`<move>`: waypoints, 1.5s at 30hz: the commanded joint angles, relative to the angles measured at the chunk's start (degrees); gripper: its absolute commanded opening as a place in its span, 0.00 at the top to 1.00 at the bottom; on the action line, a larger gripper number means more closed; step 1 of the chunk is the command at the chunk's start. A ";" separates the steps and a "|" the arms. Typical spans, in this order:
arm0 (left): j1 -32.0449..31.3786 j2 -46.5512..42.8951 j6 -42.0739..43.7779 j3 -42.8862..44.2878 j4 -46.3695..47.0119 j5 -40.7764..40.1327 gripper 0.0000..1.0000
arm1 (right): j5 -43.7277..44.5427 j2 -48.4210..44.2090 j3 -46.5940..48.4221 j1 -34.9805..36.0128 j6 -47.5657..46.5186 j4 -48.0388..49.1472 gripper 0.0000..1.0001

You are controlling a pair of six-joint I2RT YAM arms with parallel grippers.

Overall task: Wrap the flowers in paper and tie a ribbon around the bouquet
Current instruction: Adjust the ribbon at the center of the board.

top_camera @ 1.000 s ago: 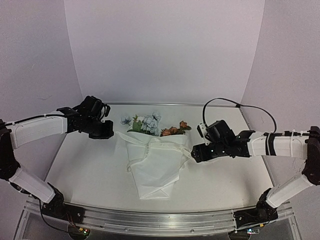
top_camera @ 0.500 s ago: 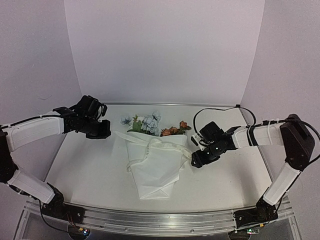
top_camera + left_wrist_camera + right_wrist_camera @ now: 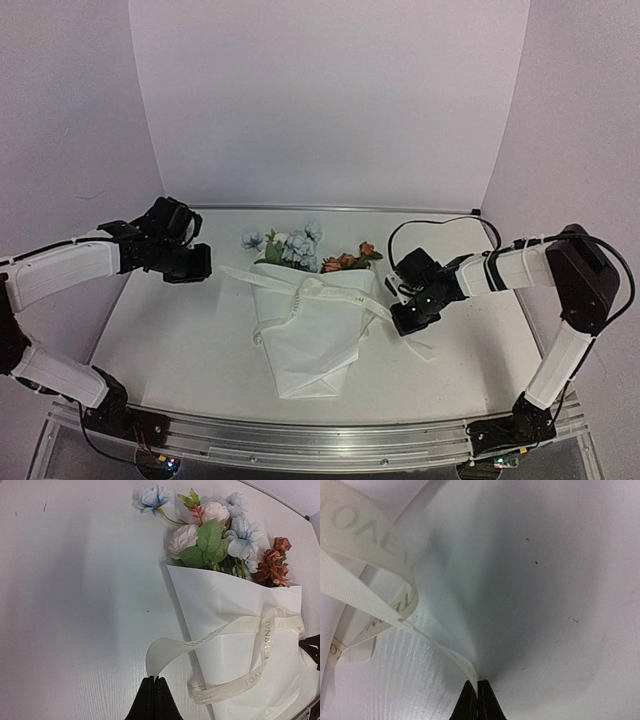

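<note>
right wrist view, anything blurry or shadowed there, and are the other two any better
right wrist: ribbon close to the lens is soft, a broad grey shadow lies across the table; left wrist: sharp, flowers and ribbon lettering crisp, faint shadow at left; top external: even light, coarse, slight lilac tint

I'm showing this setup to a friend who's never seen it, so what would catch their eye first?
In the middle, blue-white and rust flowers poke out the far end of a white paper cone. Then the lettered cream ribbon looped across that cone, with the left pincer and right pincer each shut on one end, out to either side.
</note>
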 commanded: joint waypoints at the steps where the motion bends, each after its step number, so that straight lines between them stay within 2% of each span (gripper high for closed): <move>1: 1.38 -3.62 -3.47 -1.85 -0.71 -6.88 1.00 | 4.38 -4.03 0.14 -0.08 1.79 -2.05 1.00; 11: 8.17 -6.99 -9.89 -11.60 1.75 -14.72 1.00 | 16.53 -13.05 -1.38 -0.08 6.78 -13.83 1.00; 18: 19.24 -6.11 -15.29 -18.18 5.82 -6.85 1.00 | 26.06 -17.69 -4.50 -0.08 12.35 -21.05 1.00; 22: 24.72 -4.30 -15.88 -19.39 8.37 -3.01 1.00 | 28.10 -20.06 -6.15 -0.08 15.63 -23.86 1.00; 29: 28.37 1.58 -17.68 -19.08 12.58 2.24 1.00 | 24.02 -21.36 -8.20 -0.01 16.65 -23.85 1.00; 37: 32.46 8.68 -23.83 -22.10 19.08 13.23 0.99 | 23.95 -19.23 -7.72 0.01 15.27 -22.69 1.00; 39: 32.48 8.70 -26.22 -22.77 20.86 15.44 0.88 | 22.18 -18.66 -6.87 0.01 14.76 -21.95 1.00; 45: 32.41 0.82 -32.84 -25.17 19.40 14.47 0.39 | 19.92 -18.48 -5.56 0.23 14.49 -21.19 1.00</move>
